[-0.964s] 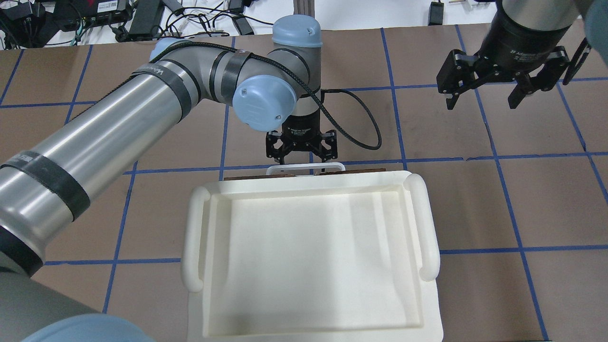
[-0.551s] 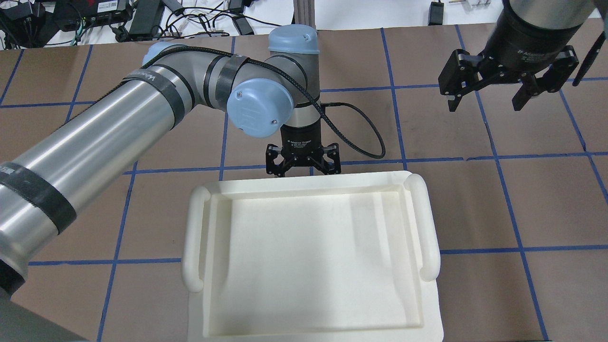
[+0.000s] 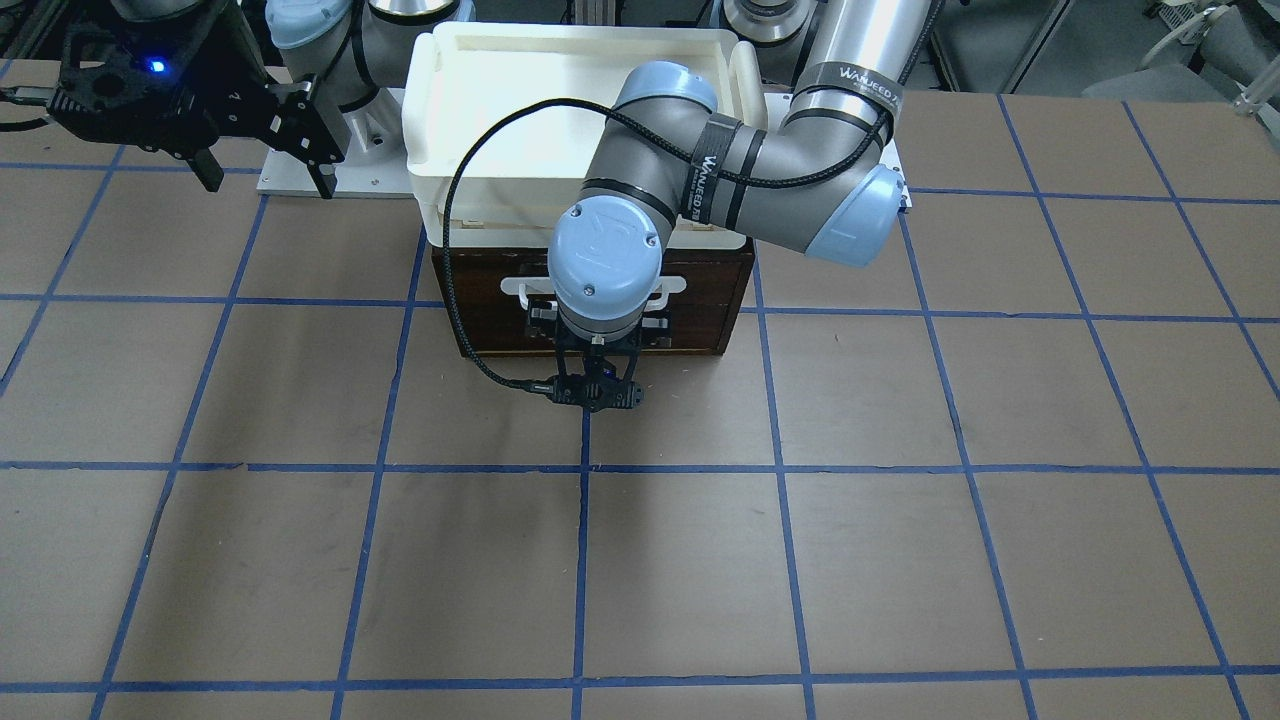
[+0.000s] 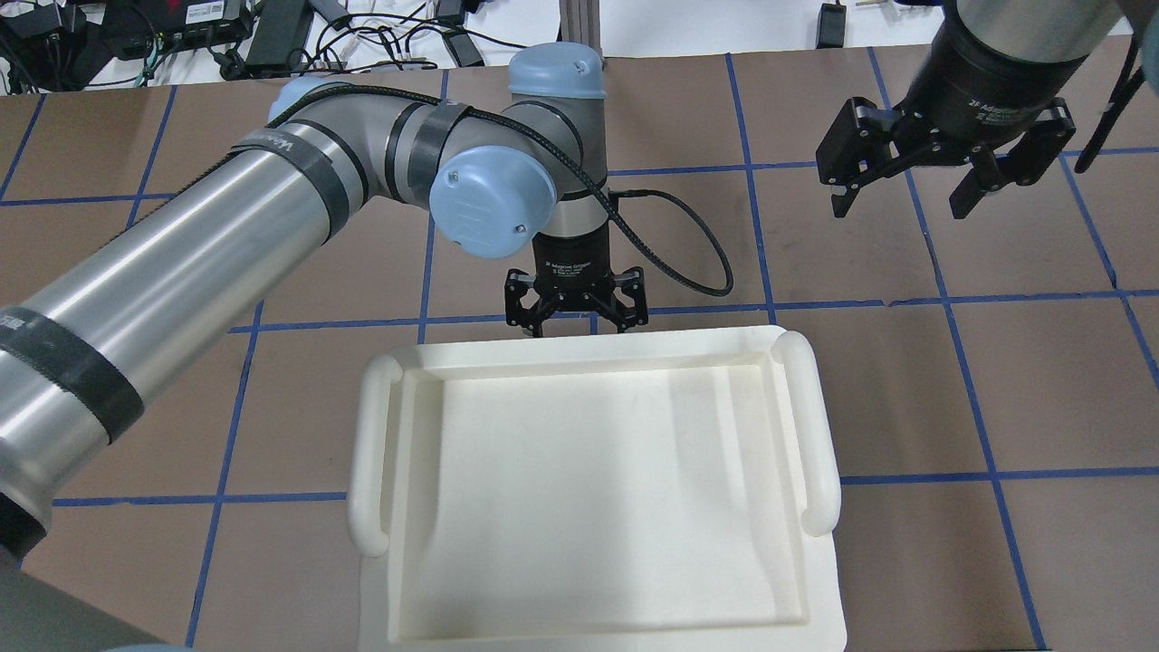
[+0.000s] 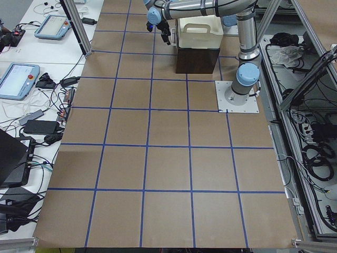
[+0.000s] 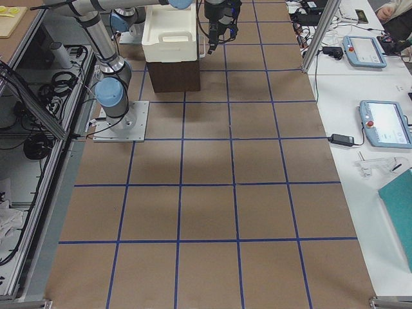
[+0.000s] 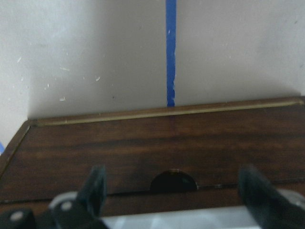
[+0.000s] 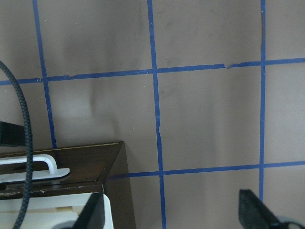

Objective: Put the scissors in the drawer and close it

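The drawer (image 3: 700,290) is shut, its dark brown front flush in the cabinet under the cream tray. Its white bar handle (image 3: 520,287) shows beside my left wrist. My left gripper (image 4: 577,328) is open right at the drawer front. In the left wrist view the spread fingers (image 7: 97,186) flank the handle (image 7: 181,220) against the dark panel (image 7: 143,143). My right gripper (image 4: 898,204) is open and empty in the air to the cabinet's right. It also shows in the front view (image 3: 268,185). The scissors are out of view.
A cream-white plastic tray (image 4: 819,435) sits on top of the cabinet and hides the drawer from overhead. A black cable (image 4: 697,263) loops from my left wrist. The brown table (image 3: 700,560) has a blue tape grid.
The drawer front and white handle stuck out past the tray's far edge a second ago. Now they are pushed in under it. My left gripper followed toward the tray. My right gripper shifted slightly.
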Controlling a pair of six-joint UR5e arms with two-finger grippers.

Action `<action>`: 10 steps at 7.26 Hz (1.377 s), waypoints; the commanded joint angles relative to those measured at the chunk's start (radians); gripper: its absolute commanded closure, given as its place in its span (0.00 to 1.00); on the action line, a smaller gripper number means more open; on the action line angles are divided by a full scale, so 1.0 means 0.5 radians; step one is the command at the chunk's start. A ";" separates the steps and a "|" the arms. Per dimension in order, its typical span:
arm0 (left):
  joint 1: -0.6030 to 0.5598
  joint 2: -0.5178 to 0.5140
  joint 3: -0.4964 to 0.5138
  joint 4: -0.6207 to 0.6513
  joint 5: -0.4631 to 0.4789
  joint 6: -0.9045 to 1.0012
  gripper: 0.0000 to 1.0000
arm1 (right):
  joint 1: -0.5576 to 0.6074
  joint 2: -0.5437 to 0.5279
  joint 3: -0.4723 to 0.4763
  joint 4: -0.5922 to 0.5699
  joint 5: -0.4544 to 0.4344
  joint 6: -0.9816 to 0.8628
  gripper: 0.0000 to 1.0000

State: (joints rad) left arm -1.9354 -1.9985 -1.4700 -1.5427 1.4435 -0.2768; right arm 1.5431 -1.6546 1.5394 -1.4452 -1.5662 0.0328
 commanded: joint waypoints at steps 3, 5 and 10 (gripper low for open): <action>0.265 0.314 0.231 -0.065 0.160 0.259 0.00 | 0.000 -0.001 0.001 0.000 -0.006 -0.001 0.00; 0.339 0.489 0.201 -0.075 0.184 0.262 0.00 | 0.000 -0.001 0.004 0.000 -0.009 -0.010 0.00; 0.484 0.539 0.087 -0.059 0.178 0.299 0.00 | 0.000 0.075 0.004 -0.052 0.034 0.002 0.00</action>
State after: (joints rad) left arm -1.6985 -1.7321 -1.4128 -1.5755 1.5316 -0.1313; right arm 1.5432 -1.6398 1.5405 -1.4654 -1.5575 0.0312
